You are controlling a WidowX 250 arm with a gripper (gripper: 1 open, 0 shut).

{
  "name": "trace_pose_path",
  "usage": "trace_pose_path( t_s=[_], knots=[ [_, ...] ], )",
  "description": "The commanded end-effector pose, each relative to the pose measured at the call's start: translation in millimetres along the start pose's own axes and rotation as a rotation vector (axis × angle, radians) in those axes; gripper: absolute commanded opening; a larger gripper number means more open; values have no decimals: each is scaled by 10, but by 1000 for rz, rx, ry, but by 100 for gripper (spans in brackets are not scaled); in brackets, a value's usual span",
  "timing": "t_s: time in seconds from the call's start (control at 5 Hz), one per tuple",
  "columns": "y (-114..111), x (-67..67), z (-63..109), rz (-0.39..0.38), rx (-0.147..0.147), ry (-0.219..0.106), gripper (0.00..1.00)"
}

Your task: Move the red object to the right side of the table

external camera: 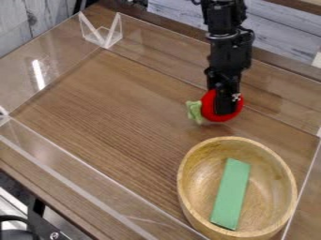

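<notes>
A red toy fruit (pixel 223 107), its green leafy end pointing left, is pinched in the black gripper (pixel 223 91) over the right part of the wood-grain worktop (pixel 113 105). Nearby, toward the bottom right corner, a round wooden bowl (pixel 192 193) holds a green block (pixel 230 194).

1. A robotics lab or similar test setup, by the look of it; the rest of the room is out of view.
2. A black robot arm (pixel 227 42) reaches over a wood-grain tabletop (pixel 94 117).
3. Low clear walls (pixel 94 200) edge that tabletop, like a marked-off work area.
4. Dark cables (pixel 18 221) and hardware sit beyond the edge at the lower left.
5. Grey wood-look planks (pixel 33 22) show past the upper-left edge.
</notes>
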State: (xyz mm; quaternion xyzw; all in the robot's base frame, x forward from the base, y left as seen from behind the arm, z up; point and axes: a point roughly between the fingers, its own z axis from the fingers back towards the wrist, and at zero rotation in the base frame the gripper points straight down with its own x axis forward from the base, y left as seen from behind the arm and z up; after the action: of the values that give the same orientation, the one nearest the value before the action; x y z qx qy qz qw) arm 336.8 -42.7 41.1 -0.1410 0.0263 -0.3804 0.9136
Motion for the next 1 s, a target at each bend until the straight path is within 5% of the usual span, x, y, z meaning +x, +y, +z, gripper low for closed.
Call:
trace_pose_path(
  t_s=[0.0, 0.8],
  knots=[
    [121, 31, 199, 9, 51, -40, 0],
    [232, 13, 198, 15, 71, -20, 0]
  ],
)
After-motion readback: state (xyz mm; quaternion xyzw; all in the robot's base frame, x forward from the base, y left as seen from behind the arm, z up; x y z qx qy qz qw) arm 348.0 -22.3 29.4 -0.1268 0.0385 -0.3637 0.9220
